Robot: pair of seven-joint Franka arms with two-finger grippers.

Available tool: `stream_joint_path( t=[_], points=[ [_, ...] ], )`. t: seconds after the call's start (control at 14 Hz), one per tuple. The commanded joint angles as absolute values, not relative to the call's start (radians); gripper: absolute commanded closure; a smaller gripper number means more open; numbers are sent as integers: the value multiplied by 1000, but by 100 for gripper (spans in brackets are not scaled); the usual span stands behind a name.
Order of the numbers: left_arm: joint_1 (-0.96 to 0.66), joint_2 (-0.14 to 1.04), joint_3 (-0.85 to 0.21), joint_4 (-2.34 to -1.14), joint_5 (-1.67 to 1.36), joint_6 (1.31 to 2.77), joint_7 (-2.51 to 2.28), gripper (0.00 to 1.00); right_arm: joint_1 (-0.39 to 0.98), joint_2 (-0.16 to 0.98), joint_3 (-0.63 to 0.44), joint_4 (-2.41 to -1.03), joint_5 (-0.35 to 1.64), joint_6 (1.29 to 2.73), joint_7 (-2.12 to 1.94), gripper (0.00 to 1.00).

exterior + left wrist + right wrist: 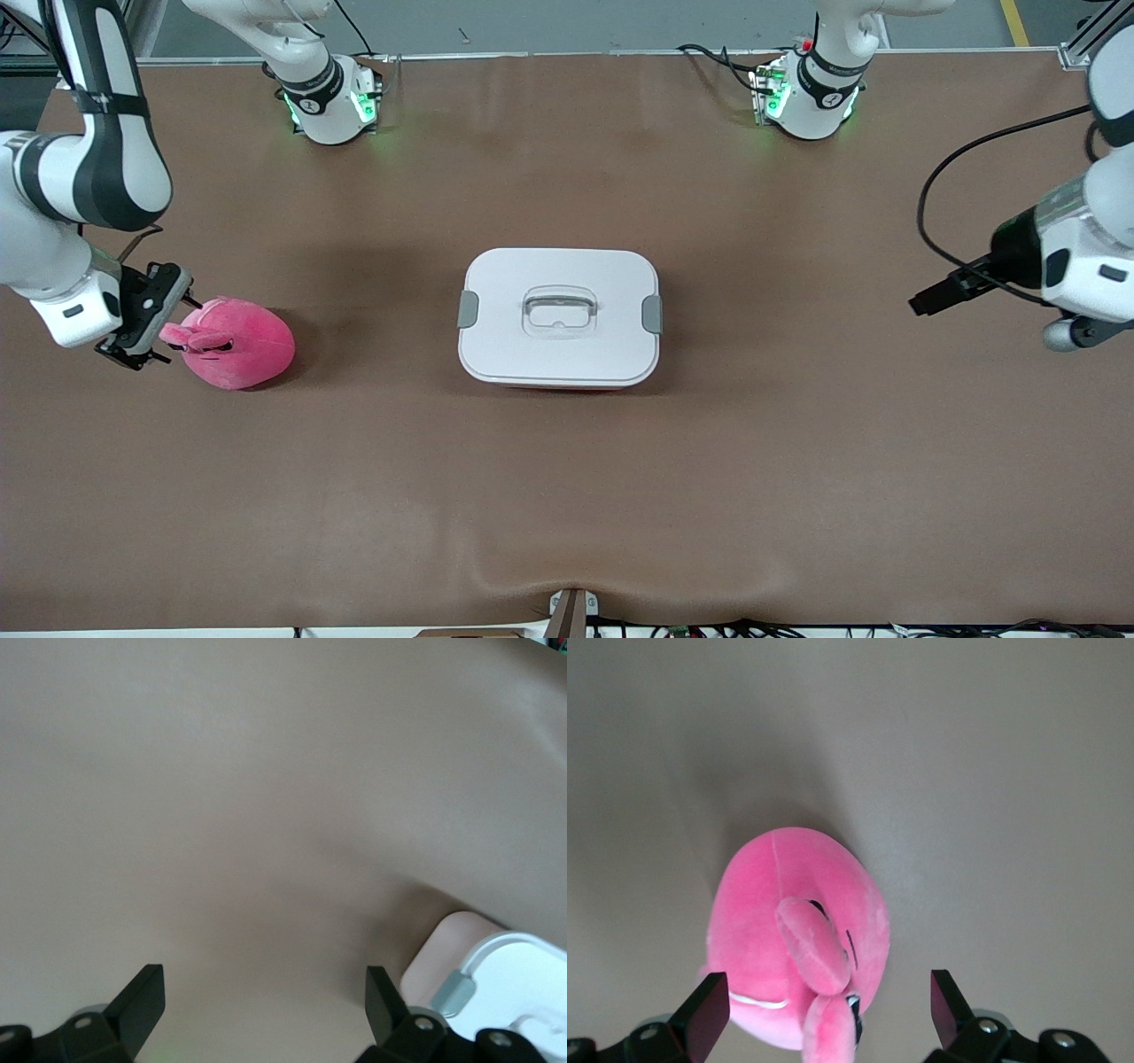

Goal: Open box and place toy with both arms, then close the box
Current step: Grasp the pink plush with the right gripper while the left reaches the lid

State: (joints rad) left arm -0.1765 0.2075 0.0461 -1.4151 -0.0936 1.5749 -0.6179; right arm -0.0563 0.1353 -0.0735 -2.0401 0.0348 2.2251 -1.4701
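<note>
Front view: the box (560, 316) sits at mid-table on the brown table (567, 496). Its white lid (532, 350) is on, with one grey clip (468, 308) at the right arm's end and another clip (652, 314) at the left arm's end. A clear handle (559, 309) lies recessed in the lid's centre. The contents cannot be seen through the lid. The toy (235, 343) lies on the table, outside the box, well apart from it toward the right arm's end. The right gripper (152, 321) hangs well above the table near the toy, at its stalk-eye end. The left gripper (941, 294) hangs over bare table toward the left arm's end, well apart from the box.

Left wrist view: the left gripper (266, 1001) has its fingers (140, 999) spread wide with only bare table between them. A corner of the box (496, 979) with one clip (453, 993) shows at the edge.

Right wrist view: the right gripper (830, 1005) has its fingers (705, 1014) spread wide. The toy (793, 930) lies below, its eye stalks showing between the fingers. Neither finger visibly touches it.
</note>
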Motion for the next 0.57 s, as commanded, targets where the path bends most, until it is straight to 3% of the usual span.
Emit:
stream_joint_path(
  t=[0.0,0.5],
  points=[
    [-247,232,55,-1388,-104,1580,-782,0,-58,166,-67,-2051,25,2258,-1545,0],
    [-373,273,55,-1388,-104,1632,-1128,0,-63,236,-66,-2054,25,2292,-1580,0]
  ],
)
